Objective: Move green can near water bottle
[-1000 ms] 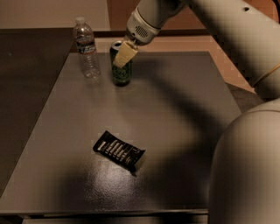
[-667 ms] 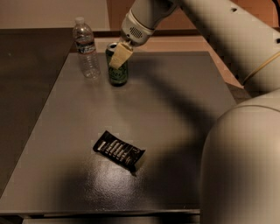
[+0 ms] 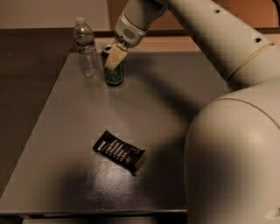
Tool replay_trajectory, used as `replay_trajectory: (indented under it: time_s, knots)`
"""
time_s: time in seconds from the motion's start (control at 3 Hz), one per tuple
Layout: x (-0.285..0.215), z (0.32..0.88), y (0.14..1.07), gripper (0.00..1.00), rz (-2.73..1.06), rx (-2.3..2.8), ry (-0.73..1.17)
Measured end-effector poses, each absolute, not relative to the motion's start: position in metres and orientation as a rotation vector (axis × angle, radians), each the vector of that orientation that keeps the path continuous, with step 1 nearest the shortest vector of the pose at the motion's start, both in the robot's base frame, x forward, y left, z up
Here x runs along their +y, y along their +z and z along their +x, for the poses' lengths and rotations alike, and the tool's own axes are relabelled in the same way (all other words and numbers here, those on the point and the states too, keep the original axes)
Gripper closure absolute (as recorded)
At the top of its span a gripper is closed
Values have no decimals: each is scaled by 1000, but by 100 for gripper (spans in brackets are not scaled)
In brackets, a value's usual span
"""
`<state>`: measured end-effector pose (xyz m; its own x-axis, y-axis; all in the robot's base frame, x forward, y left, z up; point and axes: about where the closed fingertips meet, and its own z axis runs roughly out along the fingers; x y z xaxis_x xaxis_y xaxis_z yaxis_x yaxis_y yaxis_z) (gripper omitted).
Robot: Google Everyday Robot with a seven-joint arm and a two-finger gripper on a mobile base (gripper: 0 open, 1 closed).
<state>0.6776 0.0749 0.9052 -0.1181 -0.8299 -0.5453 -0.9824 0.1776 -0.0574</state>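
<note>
A dark grey table (image 3: 175, 109) fills most of the single camera view. It has a dull sheen, and a soft patch of light reflects near its front edge. Behind it runs a pale wall (image 3: 52, 13) on the left and a warmer brown panel (image 3: 245, 17) on the right. To the left of the table the floor lies in deep shadow.

My arm (image 3: 210, 39) comes in from the right, a thick cream-coloured tube that crosses the upper part of the view. It narrows to the wrist (image 3: 131, 26) above the far left corner of the table. The rounded bulk of my own body (image 3: 236, 157) blocks the lower right of the view and hides that part of the tabletop.

My gripper (image 3: 113, 59) hangs at the end of the wrist, tilted down and to the left, and it is opening at the green can (image 3: 114, 75). One pale yellow finger (image 3: 116, 56) lies across the upper front of the can, just under its silver top. The other finger is hidden behind the can. The can is upright at the far left of the table. I cannot tell whether its base touches the surface.

The water bottle (image 3: 86, 48) stands upright just beside the can, on its left. It is taller than the can and a narrow gap separates the two.

A flat black snack packet (image 3: 119, 150) with pale print lies at an angle near the front of the table, well apart from the can and the bottle.
</note>
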Motion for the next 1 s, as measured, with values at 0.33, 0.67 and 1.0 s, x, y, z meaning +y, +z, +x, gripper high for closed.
replay_trajectory:
  time_s: [0.33,0.67,1.0]
  knots:
    - [77,678,903,13,-1705,2002,446]
    - [79,678,900,0,-1708,2003,449]
    - [79,678,900,0,-1708,2003,449]
